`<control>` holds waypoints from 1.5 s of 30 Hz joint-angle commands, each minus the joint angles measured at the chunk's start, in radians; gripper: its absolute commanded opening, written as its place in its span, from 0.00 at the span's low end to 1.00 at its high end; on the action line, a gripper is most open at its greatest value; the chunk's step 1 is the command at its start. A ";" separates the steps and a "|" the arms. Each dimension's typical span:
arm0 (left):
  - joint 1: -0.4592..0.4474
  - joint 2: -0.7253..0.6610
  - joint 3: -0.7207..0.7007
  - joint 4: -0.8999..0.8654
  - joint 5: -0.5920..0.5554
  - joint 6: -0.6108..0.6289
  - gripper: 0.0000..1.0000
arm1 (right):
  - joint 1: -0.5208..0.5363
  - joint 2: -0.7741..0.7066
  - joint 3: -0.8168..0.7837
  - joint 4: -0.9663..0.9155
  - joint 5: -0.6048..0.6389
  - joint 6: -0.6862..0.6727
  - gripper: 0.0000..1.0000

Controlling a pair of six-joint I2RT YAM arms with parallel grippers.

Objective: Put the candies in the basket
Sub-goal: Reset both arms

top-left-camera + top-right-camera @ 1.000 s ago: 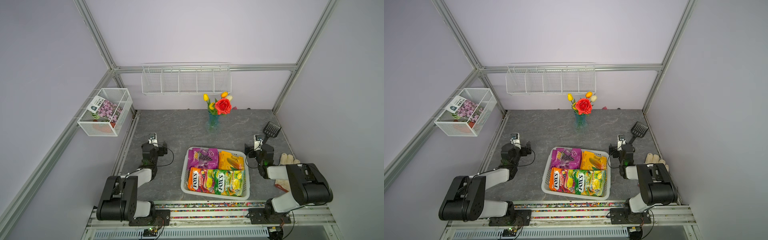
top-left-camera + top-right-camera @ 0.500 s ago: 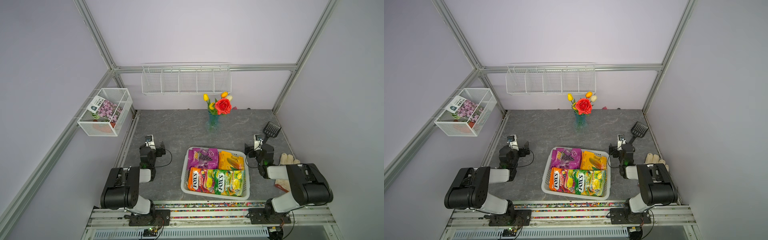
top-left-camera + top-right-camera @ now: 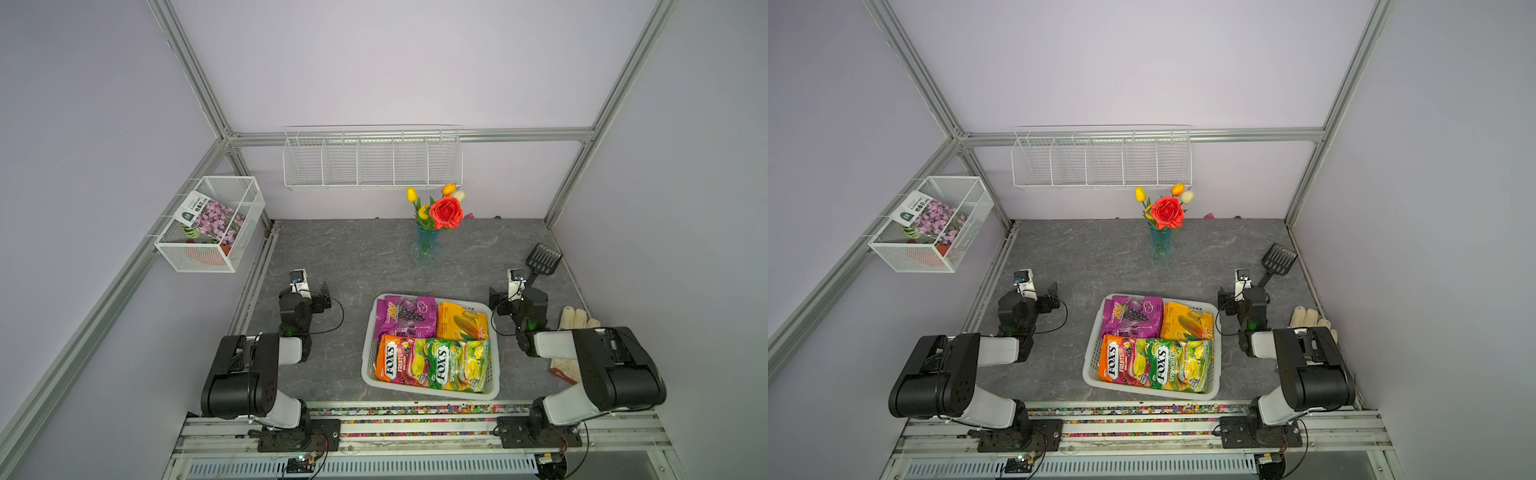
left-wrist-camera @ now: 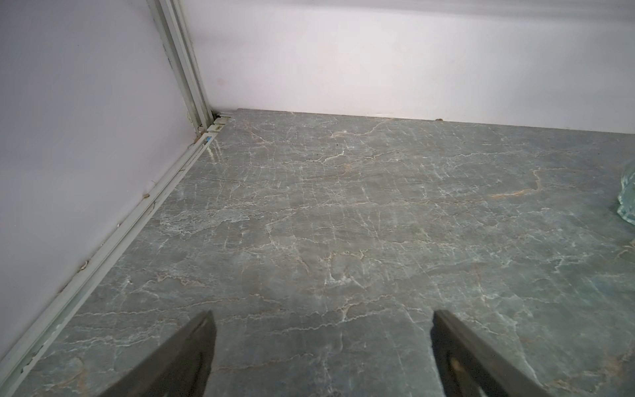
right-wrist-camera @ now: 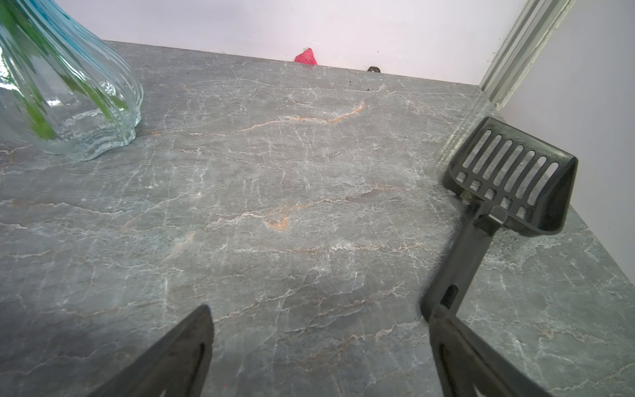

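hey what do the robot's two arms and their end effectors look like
Both arms, left arm and right arm, have bulky black joint housings, white links and thin black looping cables. Each carries a small white wrist camera. Left end effector and right end effector have dark tapered fingers.

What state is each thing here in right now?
Left gripper: open, empty.
Right gripper: open, empty.
White basket: upright, holding candy bags.
Four visible candy bags: lying flat inside it.
Vase: upright, holding flowers.
Scoop: lying on table.

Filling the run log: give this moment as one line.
left hand: open, empty | right hand: open, empty | basket: four candy bags visible | table: no candy
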 commanded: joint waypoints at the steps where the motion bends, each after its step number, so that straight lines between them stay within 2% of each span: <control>1: 0.010 -0.002 0.022 0.007 0.001 -0.012 1.00 | -0.002 -0.017 0.014 -0.004 -0.009 0.006 0.99; 30: 0.036 -0.004 0.032 -0.017 0.044 -0.029 1.00 | -0.008 -0.018 0.012 -0.003 -0.020 0.009 0.99; 33: 0.037 -0.019 -0.003 0.028 0.078 -0.013 1.00 | -0.004 -0.042 -0.079 0.140 -0.029 0.002 0.99; 37: 0.036 -0.037 -0.110 0.208 0.057 -0.025 1.00 | -0.003 -0.018 -0.181 0.362 0.050 0.029 0.99; 42: 0.038 -0.022 -0.045 0.109 0.041 -0.032 1.00 | -0.004 -0.032 -0.121 0.231 0.030 0.020 0.99; 45: 0.042 -0.008 0.019 0.007 0.023 -0.046 1.00 | -0.004 -0.023 -0.024 0.059 0.060 0.033 0.99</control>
